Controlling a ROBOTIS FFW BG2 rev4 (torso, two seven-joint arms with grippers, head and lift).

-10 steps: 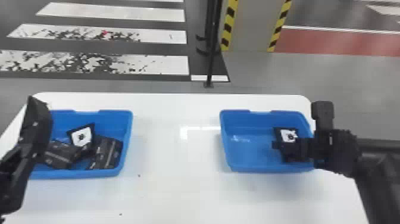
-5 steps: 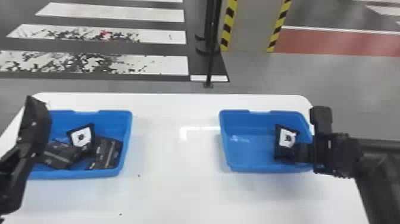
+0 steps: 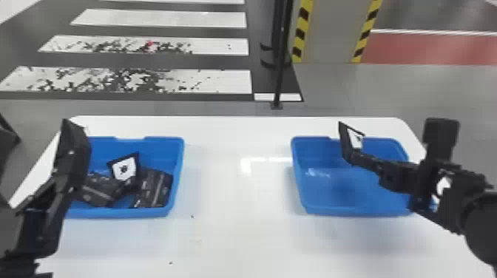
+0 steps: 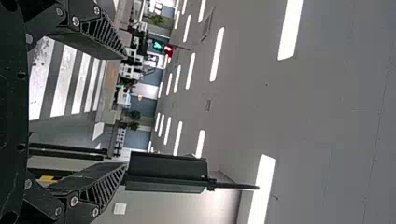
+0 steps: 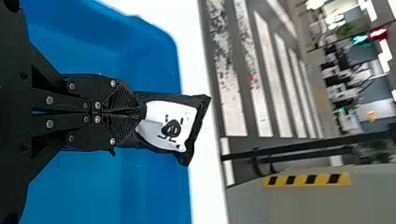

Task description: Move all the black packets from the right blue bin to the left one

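In the head view my right gripper [image 3: 355,155] holds a black packet [image 3: 345,142] with a white label above the back part of the right blue bin [image 3: 355,211]. The right wrist view shows the right gripper [image 5: 140,112] shut on one end of the packet [image 5: 192,133]. The left blue bin [image 3: 122,213] holds several black packets [image 3: 154,187], one with its white label up. My left gripper [image 3: 74,155] is parked above that bin's left side; in the left wrist view the left gripper [image 4: 124,111] stands open, with nothing between its fingers.
Both bins stand on a white table [image 3: 236,236], with a wide stretch of tabletop between them. Behind the table rises a thin black post [image 3: 281,74] on the floor, beside a pillar with yellow and black stripes [image 3: 301,33].
The right gripper has lifted the packet up off the floor of the right bin, and the packet now stands higher and farther back. The left arm has stayed still.
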